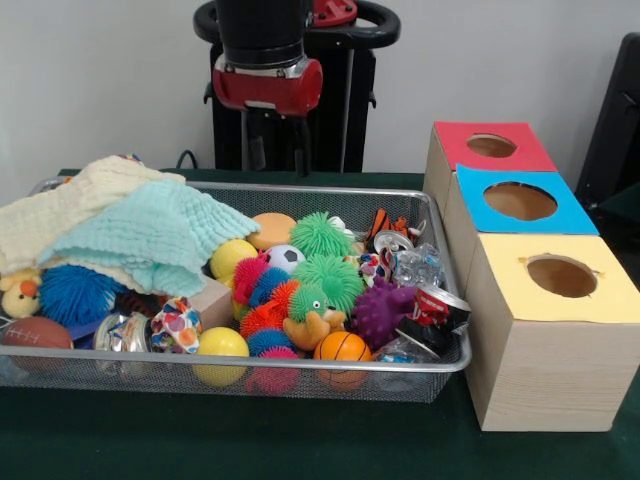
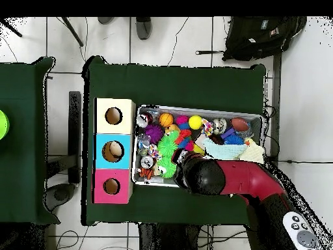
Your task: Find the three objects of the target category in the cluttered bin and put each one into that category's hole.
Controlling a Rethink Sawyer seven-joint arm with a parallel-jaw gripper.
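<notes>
search step: gripper (image 1: 275, 150), fingers spread wide, hangs above the wire-mesh bin (image 1: 300, 372); next, reach the clear bottle (image 1: 417, 266) beside the boxes.

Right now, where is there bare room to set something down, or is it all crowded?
The silver wire-mesh bin is packed: balls, spiky toys and clear crinkly bottles fill the box-side half, and folded cloths cover the other half. Bare green tablecloth runs along the bin's camera-side edge in the front view. The gap between the bin and the three wooden boxes is narrow.
</notes>
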